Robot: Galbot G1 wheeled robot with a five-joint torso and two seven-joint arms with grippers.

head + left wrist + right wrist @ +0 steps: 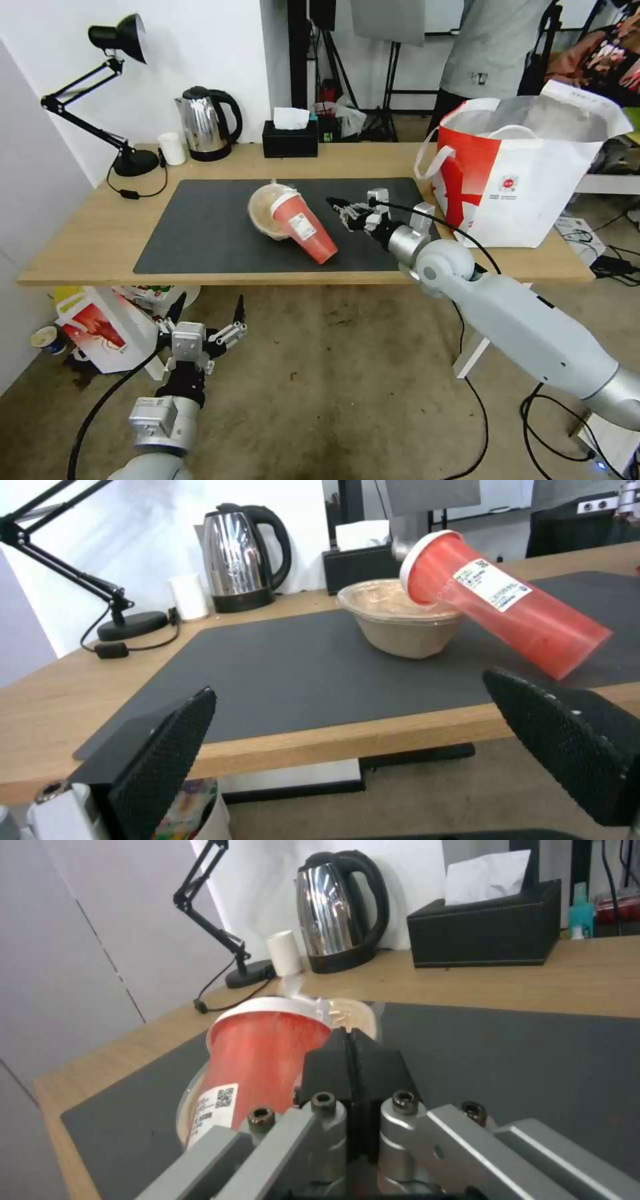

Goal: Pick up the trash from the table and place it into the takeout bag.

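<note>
Trash on table (80, 247): one cup (303, 228), one bowl (263, 212) | right end effector (339, 207) pressed together | left end effector (207, 313) spread apart

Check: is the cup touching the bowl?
Touching. The left wrist view shows the tipped cup leaning with its lidded end on the rim of the bowl, its base down on the mat.

Back edge of table: black desk lamp (123, 40) at left corner, white cup (173, 148), steel kettle (207, 123), black tissue box (289, 139).
</note>
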